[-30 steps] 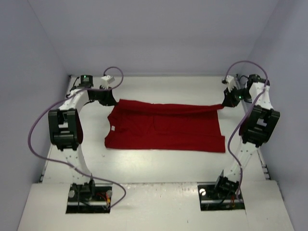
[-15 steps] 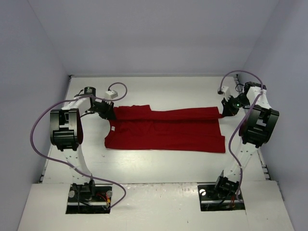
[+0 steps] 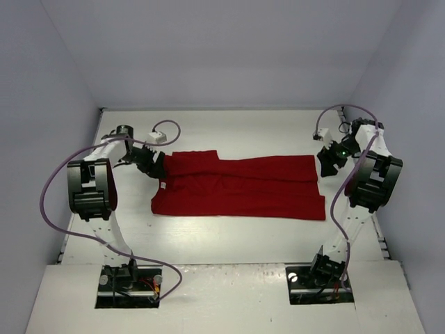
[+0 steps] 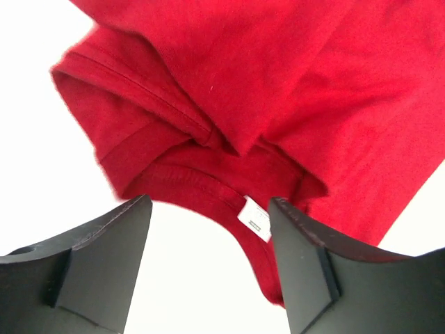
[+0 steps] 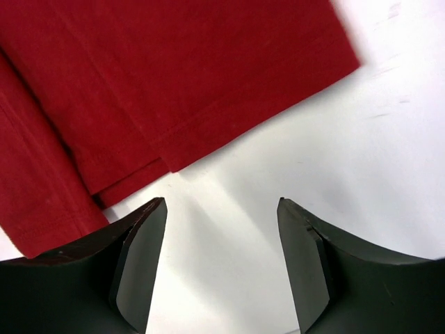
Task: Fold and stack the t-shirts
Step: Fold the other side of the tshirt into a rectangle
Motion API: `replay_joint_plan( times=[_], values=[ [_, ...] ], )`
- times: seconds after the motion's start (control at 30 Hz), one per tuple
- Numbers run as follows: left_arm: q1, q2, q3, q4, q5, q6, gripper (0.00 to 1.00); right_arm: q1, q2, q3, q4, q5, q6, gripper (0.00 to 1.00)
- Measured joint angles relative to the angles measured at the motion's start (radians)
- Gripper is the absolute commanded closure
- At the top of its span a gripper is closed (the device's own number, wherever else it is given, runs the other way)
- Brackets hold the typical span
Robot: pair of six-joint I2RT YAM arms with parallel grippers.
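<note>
**A:** Nearest entry?
**B:** Surface (image 3: pixel 229 240): white, a bare strip ahead of the arm bases. Beyond it, t-shirt (image 3: pixel 240 191): dark red, lying flat, far edge doubled over into a long band.

**A:** Hands?
**B:** Left hand (image 3: pixel 154 165) at the far collar-end corner, right hand (image 3: pixel 325 162) at the far hem-end corner. Both are spread and grip nothing.

**A:** Step?
**B:** Judged: lengthwise fold done. Next calls for fresh grips at one end, then a crosswise fold.

**A:** View differences?
**B:** Left wrist shows the neck label (image 4: pixel 254 218) and bunched collar. Right wrist shows the layered hem (image 5: pixel 208 136). Only the top view shows the whole outline.
</note>
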Motion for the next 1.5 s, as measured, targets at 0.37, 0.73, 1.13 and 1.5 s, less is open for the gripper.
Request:
replay_joint_plan(
  times=[0.37,0.73,1.13,1.5],
  values=[
    [-0.028,-0.012,0.453,-0.005,0.004,-0.158,0.42,0.119,0.024,0.387,-0.018,-0.214,0.226,0.50],
    [-0.123,0.381,0.581,0.040,-0.009,-0.367,0.45,0.497,0.384,0.746,0.211,-0.401,0.749,0.50],
    [-0.110,0.313,0.447,0.119,-0.006,-0.426,0.45,0.751,0.557,0.751,0.511,-0.293,1.135,0.58],
    [-0.110,0.268,0.384,0.149,-0.010,-0.422,0.44,0.735,0.572,0.716,0.579,-0.190,1.202,0.61]
  ],
)
